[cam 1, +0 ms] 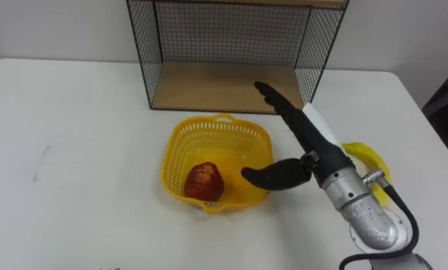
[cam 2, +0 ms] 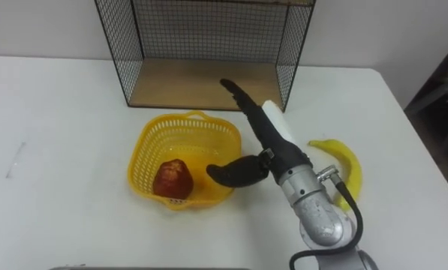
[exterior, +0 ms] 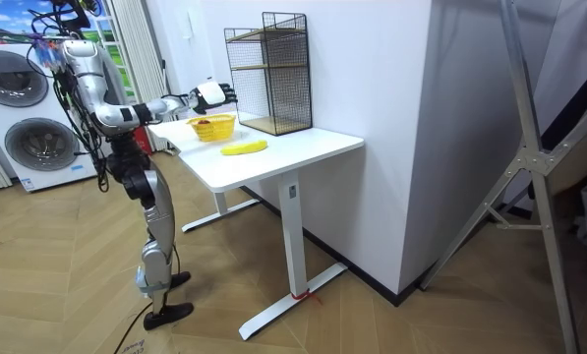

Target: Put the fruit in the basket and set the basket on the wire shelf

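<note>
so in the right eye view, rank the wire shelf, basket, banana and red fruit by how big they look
1. wire shelf, largest even with its top cut off
2. basket
3. banana, longer than the fruit but thinner, so a close call
4. red fruit, inside the basket

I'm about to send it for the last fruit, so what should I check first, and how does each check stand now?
1. Apple in the basket: ok.
2. Banana in the basket: not ok, it lies on the table beside the right arm.
3. Right hand free: ok, open, holding nothing, by the basket's right edge.
4. Basket on the wire shelf: not ok, it stands on the table before it.
</note>
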Robot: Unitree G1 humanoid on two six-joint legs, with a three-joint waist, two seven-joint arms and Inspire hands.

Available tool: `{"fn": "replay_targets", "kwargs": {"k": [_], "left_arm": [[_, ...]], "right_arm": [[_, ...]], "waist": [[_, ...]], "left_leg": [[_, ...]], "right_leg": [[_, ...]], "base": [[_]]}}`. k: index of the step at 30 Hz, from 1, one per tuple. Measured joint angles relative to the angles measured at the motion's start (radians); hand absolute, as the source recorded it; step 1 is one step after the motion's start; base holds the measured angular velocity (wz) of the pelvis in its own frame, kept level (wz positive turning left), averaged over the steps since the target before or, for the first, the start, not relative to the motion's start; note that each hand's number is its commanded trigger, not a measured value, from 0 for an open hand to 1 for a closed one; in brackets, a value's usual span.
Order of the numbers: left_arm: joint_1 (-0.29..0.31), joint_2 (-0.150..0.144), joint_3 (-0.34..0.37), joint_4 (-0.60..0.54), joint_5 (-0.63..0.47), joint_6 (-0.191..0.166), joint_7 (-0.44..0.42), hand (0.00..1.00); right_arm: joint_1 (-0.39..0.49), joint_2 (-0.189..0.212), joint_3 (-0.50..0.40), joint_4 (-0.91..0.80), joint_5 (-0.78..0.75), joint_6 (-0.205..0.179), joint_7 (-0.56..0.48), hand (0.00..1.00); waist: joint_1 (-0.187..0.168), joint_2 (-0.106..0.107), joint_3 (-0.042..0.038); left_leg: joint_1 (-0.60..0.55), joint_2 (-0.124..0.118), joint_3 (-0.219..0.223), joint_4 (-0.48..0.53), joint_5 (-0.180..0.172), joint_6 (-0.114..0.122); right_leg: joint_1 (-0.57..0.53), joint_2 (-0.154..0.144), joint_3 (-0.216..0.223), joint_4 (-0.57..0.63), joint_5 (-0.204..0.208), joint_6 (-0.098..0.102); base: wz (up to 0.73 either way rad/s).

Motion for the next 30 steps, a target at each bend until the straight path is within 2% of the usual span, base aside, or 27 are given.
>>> {"fn": "replay_targets", "kwargs": {"k": [1, 4, 7, 12, 18, 20, 24, 27, 30], "left_arm": [[0.012, 0.000, -0.002, 0.001, 0.000, -0.001, 0.007, 0.00], [0.022, 0.000, -0.002, -0.002, 0.000, -0.016, 0.015, 0.00], [0.036, -0.002, 0.002, -0.001, 0.000, -0.028, 0.015, 0.00], [0.065, -0.004, 0.037, -0.001, 0.001, -0.036, 0.016, 0.00], [0.073, -0.004, 0.040, -0.008, 0.001, -0.035, 0.018, 0.00], [0.075, -0.003, 0.040, -0.008, 0.000, -0.034, 0.021, 0.00], [0.063, -0.004, 0.038, -0.007, 0.001, -0.025, 0.029, 0.00], [0.060, -0.004, 0.040, -0.011, 0.003, -0.016, 0.033, 0.00], [0.058, -0.004, 0.040, -0.020, 0.001, 0.008, 0.027, 0.00]], "right_arm": [[0.000, 0.001, -0.023, -0.028, 0.032, -0.004, -0.018, 0.00], [-0.004, 0.012, -0.086, -0.057, 0.100, -0.047, -0.068, 0.00], [-0.004, 0.013, -0.137, -0.079, 0.109, -0.058, -0.120, 0.00], [-0.005, 0.015, -0.207, -0.092, 0.097, -0.094, -0.199, 0.00], [-0.005, 0.011, -0.259, -0.085, 0.090, -0.097, -0.302, 0.00], [-0.005, 0.003, -0.260, -0.037, 0.091, -0.099, -0.339, 0.00], [-0.005, -0.010, -0.252, 0.096, 0.092, -0.089, -0.361, 0.00], [-0.004, -0.011, -0.252, 0.175, 0.092, -0.064, -0.364, 0.00], [-0.005, -0.011, -0.252, 0.247, 0.091, -0.062, -0.361, 0.00]], "waist": [[0.002, 0.005, 0.0035], [-0.004, 0.002, 0.0046], [-0.007, 0.002, 0.0057], [-0.025, -0.006, 0.0023], [-0.038, -0.016, 0.0074], [-0.045, -0.022, 0.0089], [-0.046, -0.026, 0.0096], [-0.047, -0.026, 0.0068], [-0.048, -0.021, 0.0078]], "left_leg": [[0.003, 0.000, 0.000, 0.000, 0.000, 0.000], [0.005, 0.001, 0.000, -0.004, -0.001, 0.000], [0.003, 0.001, 0.001, -0.005, -0.001, 0.000], [-0.001, 0.001, 0.002, -0.004, 0.000, 0.000], [-0.005, 0.001, 0.001, -0.007, 0.000, 0.000], [-0.003, 0.001, 0.002, -0.010, 0.000, -0.001], [-0.003, 0.000, 0.004, -0.009, 0.000, 0.000], [-0.003, 0.000, 0.006, -0.011, 0.000, 0.000], [0.002, 0.000, 0.006, -0.007, 0.000, 0.000]], "right_leg": [[0.003, 0.000, 0.000, 0.000, 0.000, 0.000], [0.003, 0.001, -0.001, -0.002, 0.000, 0.000], [0.000, 0.001, -0.001, 0.000, 0.000, 0.000], [-0.009, 0.001, 0.003, 0.001, 0.000, 0.000], [-0.009, 0.002, 0.002, -0.001, 0.000, 0.000], [-0.008, 0.002, 0.003, -0.001, 0.000, 0.000], [-0.004, 0.001, 0.003, -0.001, 0.001, 0.001], [-0.009, 0.000, 0.003, 0.000, 0.001, 0.001], [-0.008, 0.000, 0.001, -0.001, 0.001, 0.001]], "base": [[0.00], [0.00], [0.00], [0.00], [0.00], [0.00], [0.00], [0.00], [0.00]]}}
